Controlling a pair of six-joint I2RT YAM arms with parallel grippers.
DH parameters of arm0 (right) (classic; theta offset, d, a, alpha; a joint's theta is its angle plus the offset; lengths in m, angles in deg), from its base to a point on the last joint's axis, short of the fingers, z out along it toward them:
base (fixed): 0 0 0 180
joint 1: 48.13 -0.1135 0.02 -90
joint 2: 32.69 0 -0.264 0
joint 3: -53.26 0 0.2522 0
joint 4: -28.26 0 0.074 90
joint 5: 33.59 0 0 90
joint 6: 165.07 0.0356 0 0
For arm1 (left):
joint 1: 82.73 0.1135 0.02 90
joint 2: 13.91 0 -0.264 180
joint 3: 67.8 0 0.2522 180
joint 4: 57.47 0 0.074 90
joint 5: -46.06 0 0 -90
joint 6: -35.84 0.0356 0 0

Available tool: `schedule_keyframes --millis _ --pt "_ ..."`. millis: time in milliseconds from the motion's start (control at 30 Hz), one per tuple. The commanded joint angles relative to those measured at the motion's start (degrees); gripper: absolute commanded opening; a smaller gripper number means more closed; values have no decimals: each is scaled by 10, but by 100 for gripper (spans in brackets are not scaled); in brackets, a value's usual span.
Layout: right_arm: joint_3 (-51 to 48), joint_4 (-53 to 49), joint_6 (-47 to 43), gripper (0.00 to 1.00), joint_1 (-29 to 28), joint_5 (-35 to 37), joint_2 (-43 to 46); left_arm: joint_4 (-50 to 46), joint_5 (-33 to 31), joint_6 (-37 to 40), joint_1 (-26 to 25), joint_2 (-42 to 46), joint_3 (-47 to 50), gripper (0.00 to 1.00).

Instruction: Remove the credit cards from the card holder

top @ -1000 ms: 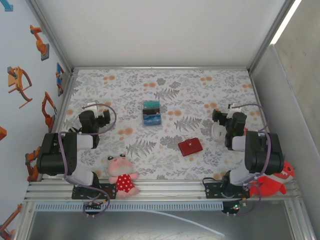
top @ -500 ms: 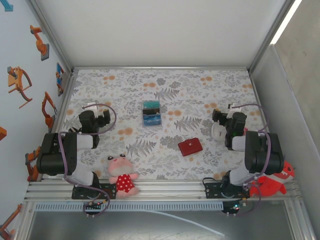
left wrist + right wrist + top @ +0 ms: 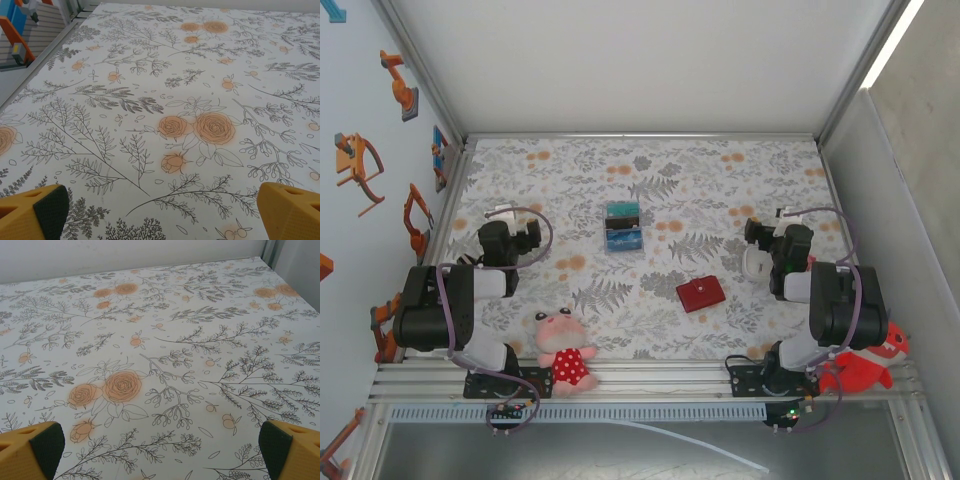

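Card holder (image 3: 701, 294), closed, left of right tool (image 3: 783, 217)

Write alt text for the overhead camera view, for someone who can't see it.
A closed red card holder lies on a floral table, apart from blue and teal credit cards farther back. The left arm and right arm sit folded at either side, touching neither.
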Motion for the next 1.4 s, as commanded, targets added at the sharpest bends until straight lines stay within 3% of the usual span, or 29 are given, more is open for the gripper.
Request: schedule_keyframes --millis 0,400,500,767,1133,1367 --pt "3 4 1 99 0 -1 -2 -19 4 -3 3 19 -13 97" --pt "8 -49 5 99 -1 21 51 -112 -47 -4 -12 137 -18 97" --pt "25 -105 12 99 0 40 85 -149 -68 -6 -22 177 -27 97" --pt "117 -367 40 100 -9 76 228 -243 -84 -59 -33 295 -30 97" --pt "204 -680 136 99 -172 280 336 -373 -58 -151 -47 423 -39 97" --pt "257 -855 285 100 -262 303 343 -426 -54 -209 -64 445 -35 97"
